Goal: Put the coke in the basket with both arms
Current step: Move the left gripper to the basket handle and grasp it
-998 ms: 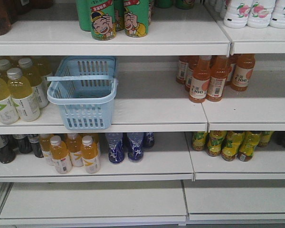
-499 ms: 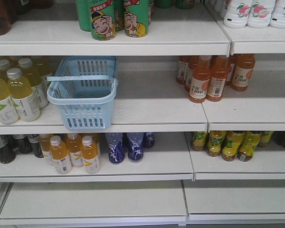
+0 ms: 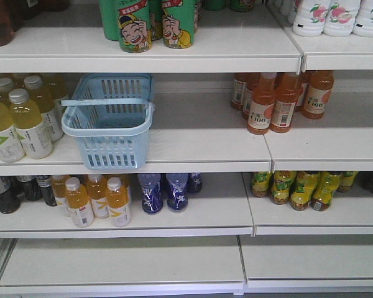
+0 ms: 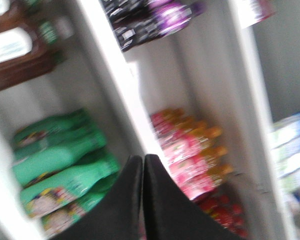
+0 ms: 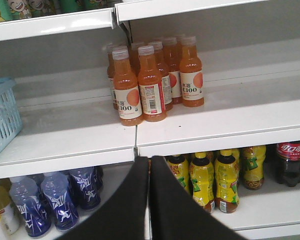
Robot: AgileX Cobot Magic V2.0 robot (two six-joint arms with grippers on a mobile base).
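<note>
**A:** Where is the basket placed?

**B:** The basket [image 3: 112,149] is stood upright on the middle shelf [image 3: 205,139], toward its left, with its front wall brought up to the shelf's front edge; its handle [image 3: 109,102] is laid across the open top; pale yellow bottles [image 3: 22,118] are ranged just beside it on the left, and orange bottles [image 3: 276,102] are grouped well apart on the right.

**A:** And the coke?

**B:** A dark coke bottle [image 5: 291,162] with a red label is seen in the right wrist view, stood on the shelf one level below, at the far right; it is set just beside a row of yellow-labelled bottles [image 5: 215,177]; it is set well apart from the basket, of which only a corner is caught at the left edge of that view.

**A:** How are the fingers held?

**B:** On the right gripper [image 5: 149,160] the fingers [image 5: 167,205] are pressed together, with only a thin seam shown between them; they are pointed toward the front lip of the middle shelf, below the orange bottles. On the left gripper [image 4: 143,159] the fingers [image 4: 127,205] are likewise pressed together; that view is blurred, and green packs [image 4: 60,160] and pink-labelled bottles [image 4: 190,150] can be made out beyond the tips.
</note>
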